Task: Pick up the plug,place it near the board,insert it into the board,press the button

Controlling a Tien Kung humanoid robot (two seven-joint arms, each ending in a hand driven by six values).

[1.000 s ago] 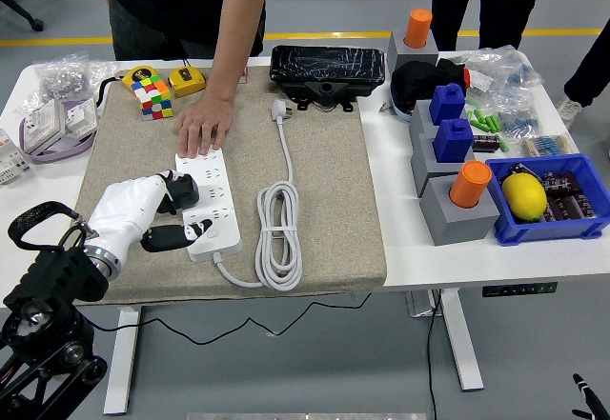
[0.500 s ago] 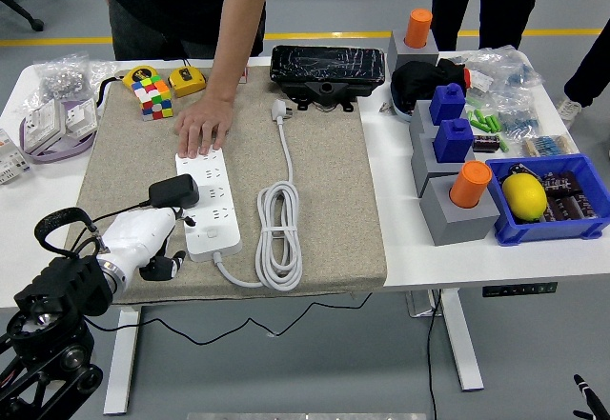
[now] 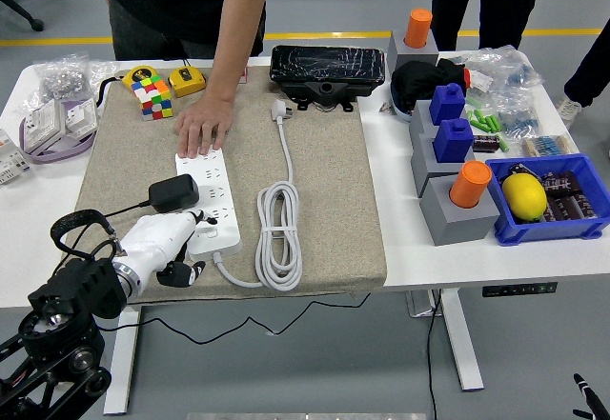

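Beige felt mat covered most of the white table, w/ the white power board lying lengthwise on its left part and a person's hand pressed flat on the board's far end, steadying it. White coiled cable sat just beside the board on the right, its own plug near the black case at the far edge. The black plug sat at the board's left edge, apparently seated in a socket, tho the contact itself was too small to confirm. Versus a sec earlier, the left hand had let go of the plug and dropped back toward the near edge of the mat; half a sec ago it was already clear of it. Now it was lower and slightly further right, by the board's near end, holding nothing, index finger stretched out over the board w/ the other fingers curled. So insertion looked done; prob. the button press at the board's near end was next. Only the tip of the right hand was visible, in the bottom-right corner.
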